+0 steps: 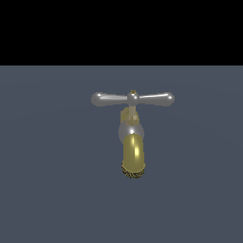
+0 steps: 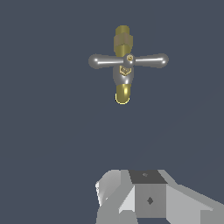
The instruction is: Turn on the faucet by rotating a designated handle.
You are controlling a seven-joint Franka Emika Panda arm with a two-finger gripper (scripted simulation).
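The faucet [image 1: 133, 142] stands alone on the flat grey ground, its gold curved spout [image 1: 133, 154] ending in a rough dark-speckled nozzle rim. The handle [image 1: 133, 98] is a glossy silver crossbar lying level across the top, with a rounded bulb at each end and a small gold-tipped hub. The wrist view looks down on the faucet [image 2: 124, 81] and the handle [image 2: 128, 61] from above. Only grey blocks of my gripper [image 2: 144, 192] show at that view's edge, well apart from the faucet; I cannot tell how the fingers stand. The gripper does not show in the exterior view.
Flat dark grey ground [image 1: 47, 190] surrounds the faucet on all sides. A black band fills the top of the exterior view.
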